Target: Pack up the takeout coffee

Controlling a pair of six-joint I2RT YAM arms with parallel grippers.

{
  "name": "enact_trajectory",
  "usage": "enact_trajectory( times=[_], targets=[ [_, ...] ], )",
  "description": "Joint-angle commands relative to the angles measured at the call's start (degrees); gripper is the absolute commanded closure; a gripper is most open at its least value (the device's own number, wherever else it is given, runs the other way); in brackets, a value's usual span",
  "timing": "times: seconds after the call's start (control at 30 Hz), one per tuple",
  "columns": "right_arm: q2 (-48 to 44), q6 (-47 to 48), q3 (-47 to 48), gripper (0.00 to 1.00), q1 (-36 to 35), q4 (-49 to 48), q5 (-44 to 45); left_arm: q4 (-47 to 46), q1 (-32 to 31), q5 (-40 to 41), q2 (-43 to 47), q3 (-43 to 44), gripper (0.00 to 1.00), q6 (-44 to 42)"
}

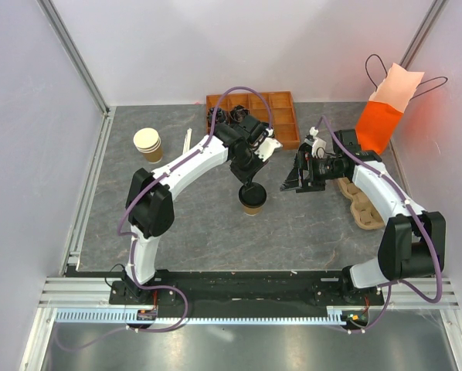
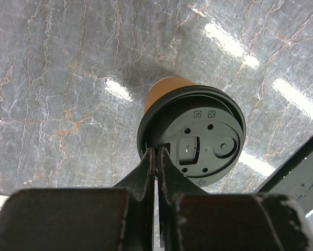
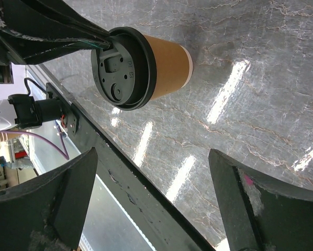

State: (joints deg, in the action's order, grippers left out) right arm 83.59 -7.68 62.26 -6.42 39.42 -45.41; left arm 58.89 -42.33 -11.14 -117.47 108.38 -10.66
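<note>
You have a big grey counter [image 1: 215,239] with white walls [image 1: 177,46] on three sides. Most of its middle is bare, so there is good room to move. At the back right an orange paper bag [image 1: 379,116] stands open by the wall. A wooden tray [image 1: 287,116] sits at the back, and a brown cup carrier [image 1: 362,207] lies on the right, partly under your right arm. A stack of cups [image 1: 147,144] stands well apart on the left, out of the way. The takeout coffee [image 1: 253,202] stands upright in the middle of the counter with its black lid [image 2: 198,138] on. Your left gripper [image 2: 156,155] is squeezed tight, and its tips touch the far side of the lid. It looks like it is pressing the lid down or steadying the cup. Your right gripper [image 3: 152,157] is spread wide and holds nothing. It points at the cup from the right, near but apart. So I think the step now is making the cup ready to be picked up. Next, you would likely slide the right gripper around the paper side, under the lid's rim, and close softly, because paper squashes. Watch the lid's rim, which sticks out past the cup. Watch too the carrier's edge and the bag's top edge on the way over.
</note>
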Motion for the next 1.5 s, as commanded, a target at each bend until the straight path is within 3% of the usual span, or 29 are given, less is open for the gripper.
enact_trajectory(
  times=[0.0, 0.43, 0.6, 0.67, 0.73, 0.8, 0.83, 0.93, 1.1, 1.2, 1.33, 1.47],
  targets=[
    [0.69, 0.39, 1.46, 0.05, 0.00, -1.36, -1.70, -1.76, 0.14, -0.99, 1.37, -1.06, 0.98, 1.08],
    [1.13, 1.00, 2.43, 0.04, 0.00, -1.19, -2.32, -1.68, 0.40, -2.05, 5.23, -0.54, 0.73, 0.81],
    [1.66, 1.09, 3.30, 0.05, -0.09, -1.36, -3.11, -0.89, 0.49, -3.98, 8.13, 0.26, 0.50, 0.81],
    [2.01, 0.57, 3.92, 0.09, -0.09, -1.71, -3.72, -0.80, 1.36, -5.64, 9.18, -0.01, 0.41, 1.60],
    [1.75, -0.92, 4.19, 0.16, -0.18, -3.81, -4.86, -0.88, 4.07, -8.36, 11.55, -0.36, 0.38, 3.17],
    [1.14, -4.61, 3.66, 0.24, -0.70, -7.84, -5.83, -2.20, 6.89, -16.17, 15.40, -2.20, 0.32, 4.23],
    [0.96, -6.01, 3.31, 0.33, -1.05, -9.43, -6.44, -3.34, 9.78, -22.38, 17.34, -3.42, 0.14, 5.37],
    [0.96, -13.04, 1.73, 0.49, -3.68, -16.99, -7.15, -10.71, 13.57, -29.80, 25.25, -13.15, 0.06, 8.18],
    [4.73, -22.00, 1.37, 0.69, -10.27, -27.72, -6.62, -21.41, 14.11, -30.61, 34.40, -25.21, 0.00, 10.13],
    [7.46, -24.83, 1.72, 0.79, -12.39, -31.85, -6.54, -30.04, 15.86, -33.94, 40.73, -35.75, 0.00, 17.49],
    [10.09, -27.03, 0.76, 0.84, -13.80, -34.41, -6.88, -48.56, 18.76, -37.72, 48.12, -49.37, 0.00, 29.01],
    [12.73, -27.65, -1.52, 0.86, -13.98, -35.64, -7.68, -48.27, 19.47, -43.26, 45.34, -49.41, 0.00, 32.09]
  ],
)
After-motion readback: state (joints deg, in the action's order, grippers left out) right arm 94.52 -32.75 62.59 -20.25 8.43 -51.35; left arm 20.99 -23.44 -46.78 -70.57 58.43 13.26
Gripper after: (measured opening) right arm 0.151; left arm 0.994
